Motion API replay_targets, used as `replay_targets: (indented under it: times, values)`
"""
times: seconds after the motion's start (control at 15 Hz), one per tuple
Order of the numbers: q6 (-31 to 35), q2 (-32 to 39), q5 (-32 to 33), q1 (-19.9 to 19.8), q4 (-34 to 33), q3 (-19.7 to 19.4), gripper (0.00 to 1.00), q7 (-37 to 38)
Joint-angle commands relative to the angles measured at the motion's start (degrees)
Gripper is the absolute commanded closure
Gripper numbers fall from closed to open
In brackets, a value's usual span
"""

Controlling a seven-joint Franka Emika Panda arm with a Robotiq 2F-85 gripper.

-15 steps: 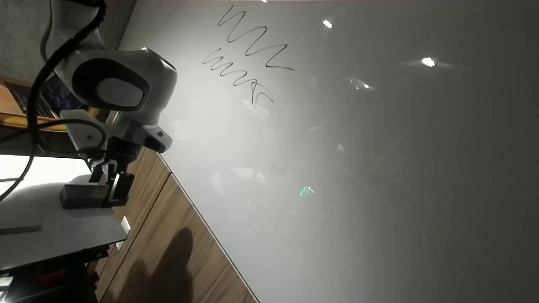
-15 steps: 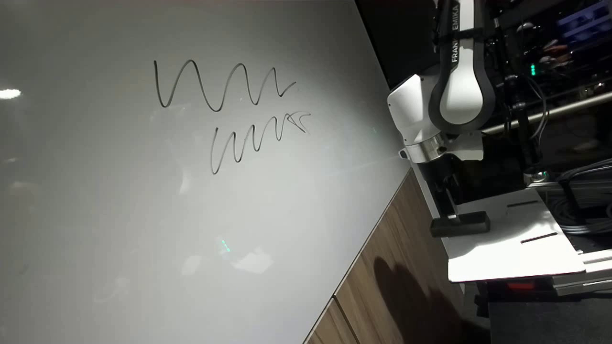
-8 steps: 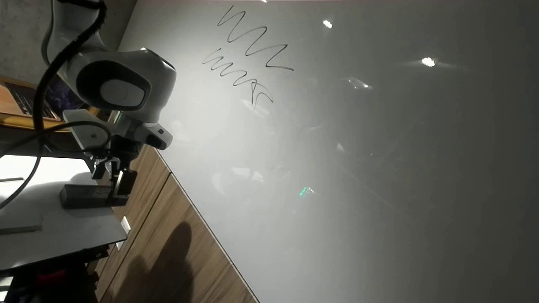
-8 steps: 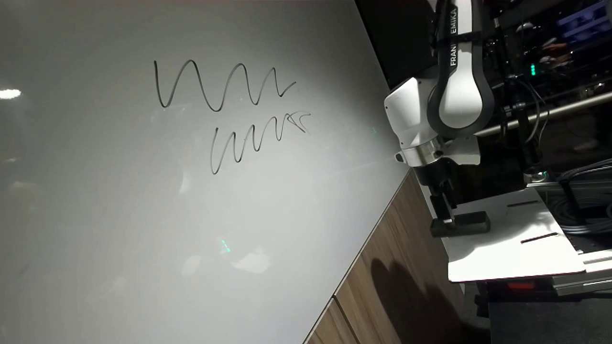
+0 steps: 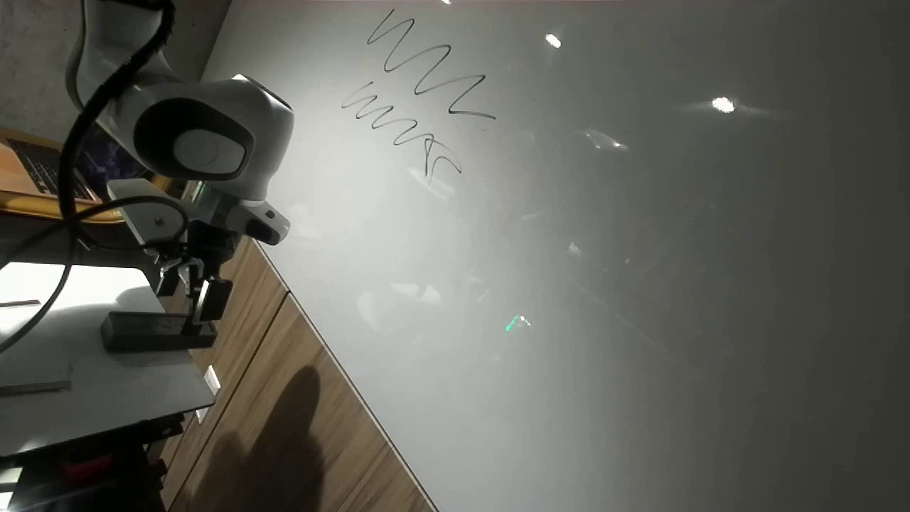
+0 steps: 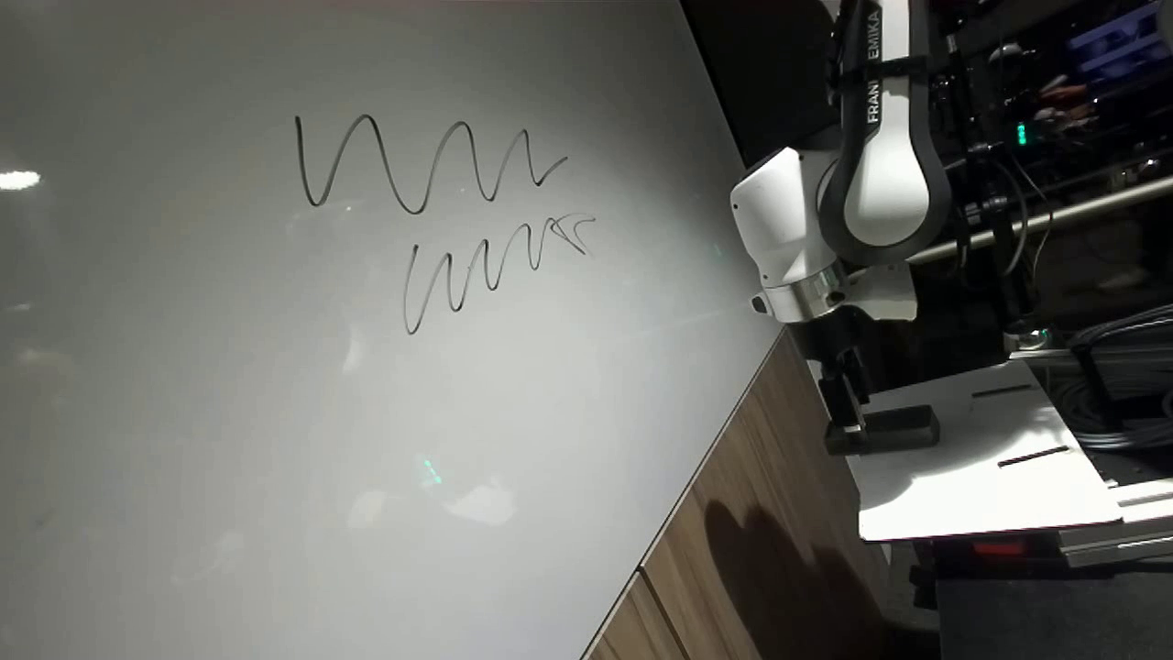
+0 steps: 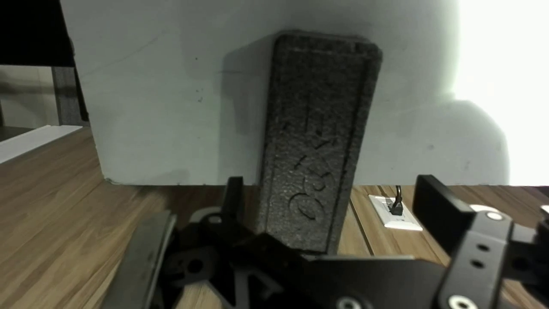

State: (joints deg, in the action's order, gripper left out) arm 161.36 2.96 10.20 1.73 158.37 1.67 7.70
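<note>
In both exterior views the gripper [image 7: 334, 199] has shifted slightly over the last second toward the overhanging end of the dark block [image 7: 317, 141], while the block has kept its place on the white panel [image 7: 158, 107]; as it has not followed, the work seems to be at setting the fingers about it, not at a hold. In the wrist view, wood-grained panelling [image 7: 55, 214] runs out of frame left of the gripper, and a blurred grey strip [image 7: 143, 257] outside the left finger [image 7: 233, 197] is hard to identify. The fingers stand spread apart with nothing gripped: the block's near end lies between them, closer to the left one, though contact cannot be judged. That end is partly hidden by the black linkage [image 7: 274, 257], and the marks on the block's face are too dim to read. Rightward, the right finger [image 7: 441, 210] appears just beside a wall outlet [image 7: 401, 221], their depth unclear; past it, glare [image 7: 506, 64] washes out the panel, cut off by the frame.
</note>
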Motion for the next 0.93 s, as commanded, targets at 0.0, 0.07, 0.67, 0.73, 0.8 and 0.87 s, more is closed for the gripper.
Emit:
replay_targets:
  times: [0.0, 0.07, 0.67, 0.73, 0.8, 0.87]
  values:
    - [1.1, 0.3, 3.7, 0.5, 0.0, -1.1, 0.00, 3.2]
    - [1.2, 0.5, 4.6, 0.5, 0.0, -1.2, 0.00, 4.0]
    - [1.4, 1.8, 8.9, 1.0, 0.1, -1.7, 0.26, 8.4]
    - [1.4, 1.9, 8.9, 1.1, 0.1, -1.8, 0.27, 8.5]
    - [1.4, 2.0, 9.0, 1.2, 0.1, -1.8, 0.35, 8.6]
    - [1.3, 1.9, 8.8, 1.3, 0.1, -1.8, 0.43, 8.6]
